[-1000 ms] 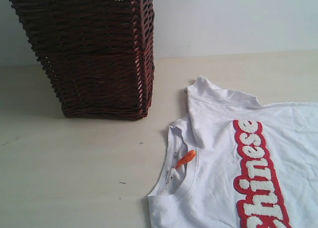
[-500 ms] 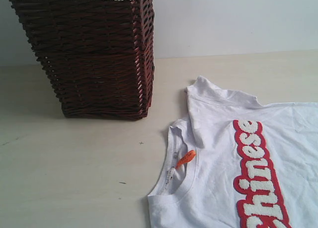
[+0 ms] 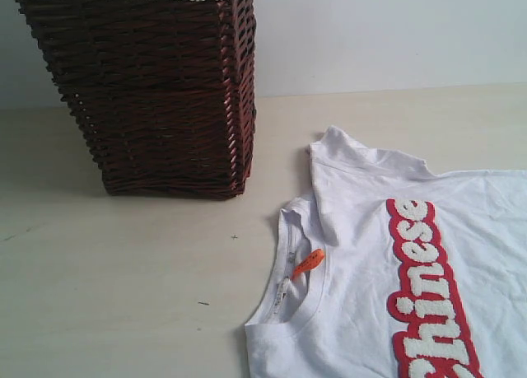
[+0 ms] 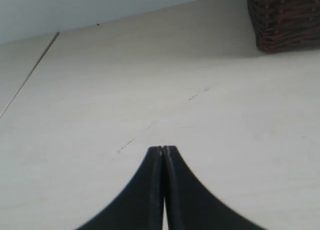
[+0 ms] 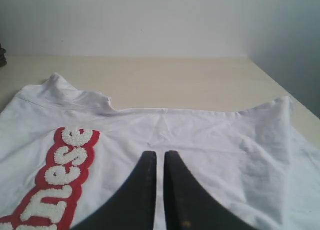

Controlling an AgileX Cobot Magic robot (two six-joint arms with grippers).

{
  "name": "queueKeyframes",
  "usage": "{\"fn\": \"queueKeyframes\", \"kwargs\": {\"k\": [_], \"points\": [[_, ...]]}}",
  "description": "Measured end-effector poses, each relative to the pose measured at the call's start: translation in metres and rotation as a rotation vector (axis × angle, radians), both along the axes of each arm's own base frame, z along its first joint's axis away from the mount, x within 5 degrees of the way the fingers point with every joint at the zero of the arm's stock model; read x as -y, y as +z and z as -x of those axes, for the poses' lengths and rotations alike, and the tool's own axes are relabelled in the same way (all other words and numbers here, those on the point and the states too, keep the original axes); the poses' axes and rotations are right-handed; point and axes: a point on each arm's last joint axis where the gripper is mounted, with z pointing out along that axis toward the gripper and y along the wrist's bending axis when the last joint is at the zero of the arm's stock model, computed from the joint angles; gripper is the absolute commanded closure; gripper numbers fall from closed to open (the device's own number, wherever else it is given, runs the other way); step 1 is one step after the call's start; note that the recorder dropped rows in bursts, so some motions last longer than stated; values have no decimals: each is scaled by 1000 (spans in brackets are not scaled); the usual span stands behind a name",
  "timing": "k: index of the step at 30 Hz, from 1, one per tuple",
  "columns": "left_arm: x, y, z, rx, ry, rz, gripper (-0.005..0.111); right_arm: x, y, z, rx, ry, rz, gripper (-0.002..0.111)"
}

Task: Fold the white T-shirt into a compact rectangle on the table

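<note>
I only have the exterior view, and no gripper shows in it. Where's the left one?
Observer: The left gripper is shut, over bare table, off the shirt.
Operator: And the right one?
Observer: The right gripper is over the shirt, jaws nearly closed, nothing between them.
Operator: What about the part of the shirt my view cuts off?
Observer: It lies spread on the table, lightly wrinkled.
</note>
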Motion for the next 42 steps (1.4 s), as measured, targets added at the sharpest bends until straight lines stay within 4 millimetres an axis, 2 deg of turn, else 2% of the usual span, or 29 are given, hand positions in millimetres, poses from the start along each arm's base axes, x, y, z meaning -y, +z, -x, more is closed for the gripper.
{"fn": "queueKeyframes", "kwargs": {"k": [12,15,18,22,25,29,32,37,40,42], "points": [[0,0,0,-7,0,-2,107,0,0,0,4,2,0,100],[-2,1,-4,-110,9,-3,107,0,0,0,4,2,0,100],[-3,30,-30,-244,0,40,107,0,0,0,5,3,0,100],[2,69,-94,-387,-58,86,107,0,0,0,5,3,0,100],[12,76,-134,-532,-107,137,107,0,0,0,5,3,-2,100],[32,71,-151,-732,-259,257,107,0,0,0,5,3,-4,100],[44,69,-152,-769,-458,245,107,0,0,0,5,3,-4,100],[55,75,-152,-698,-693,187,107,0,0,0,5,3,-4,100],[62,78,-156,-634,-740,244,106,0,0,0,5,3,-4,100],[68,78,-163,-574,-780,261,101,0,0,0,5,3,-4,100]]}}
